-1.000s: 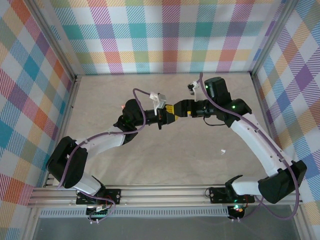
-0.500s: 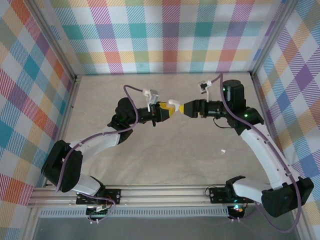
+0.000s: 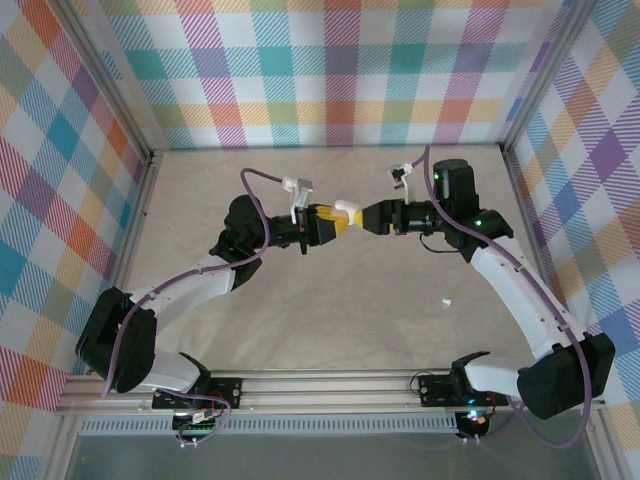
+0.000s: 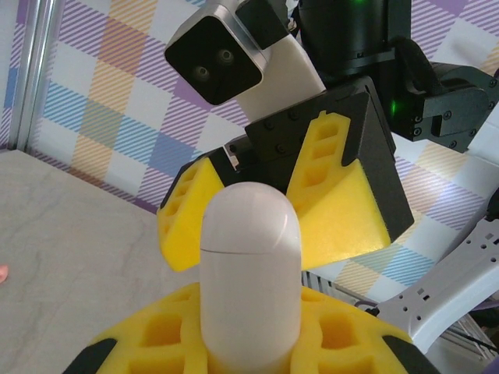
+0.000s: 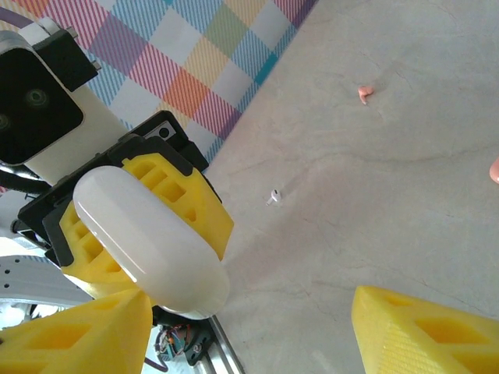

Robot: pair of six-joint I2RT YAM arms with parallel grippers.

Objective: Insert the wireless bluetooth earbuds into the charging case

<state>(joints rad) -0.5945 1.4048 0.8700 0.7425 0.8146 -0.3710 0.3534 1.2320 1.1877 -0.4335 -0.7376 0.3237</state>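
We see the left gripper [image 3: 328, 219] clamped on a smooth white rounded plastic case [image 4: 249, 265]. The right gripper [image 3: 367, 216] gapes wide, its yellow foam fingers [image 5: 425, 327] either side of the case's free end. A tiny salmon-pink earbud [image 5: 363, 94] lies on the beige table [image 5: 405, 202], well beyond those fingers.

Perhaps the charging case [image 5: 494, 170]: pink sliver at view's right edge.

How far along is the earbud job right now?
Nothing looks done: a pink earbud lies loose on the table. In hand: the left gripper holds a closed white case, the right gripper open near its tip. Left: getting the earbuds seated.
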